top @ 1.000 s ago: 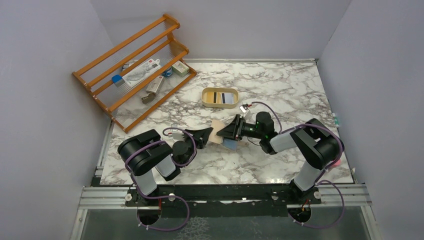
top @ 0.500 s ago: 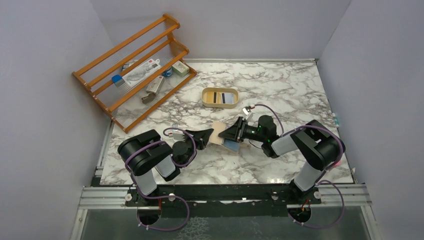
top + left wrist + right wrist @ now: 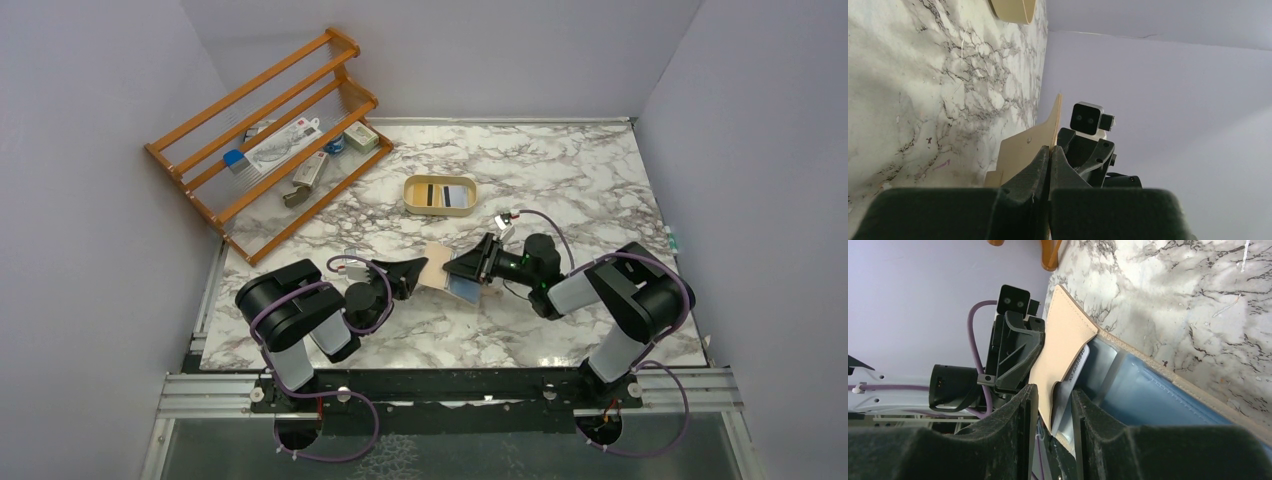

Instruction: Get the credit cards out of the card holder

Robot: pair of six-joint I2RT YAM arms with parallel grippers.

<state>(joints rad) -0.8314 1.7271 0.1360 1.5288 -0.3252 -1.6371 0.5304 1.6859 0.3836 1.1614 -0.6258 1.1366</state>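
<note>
The left gripper [image 3: 420,269] is clamped on the card holder [image 3: 436,260], propping its flap upright so the pocket faces the right gripper [image 3: 1050,390]. That gripper's jaws straddle a protruding card [image 3: 1074,371]; whether they pinch it, I cannot tell. Farther off, a tray [image 3: 412,192] holds removed cards.

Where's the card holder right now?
In the top view the card holder is mid-table, toward the near edge, between the two tools. The left tool is shut on its tan flap, and the right tool meets it from the right.

Left jaws clamped, right jaws half-closed.
</note>
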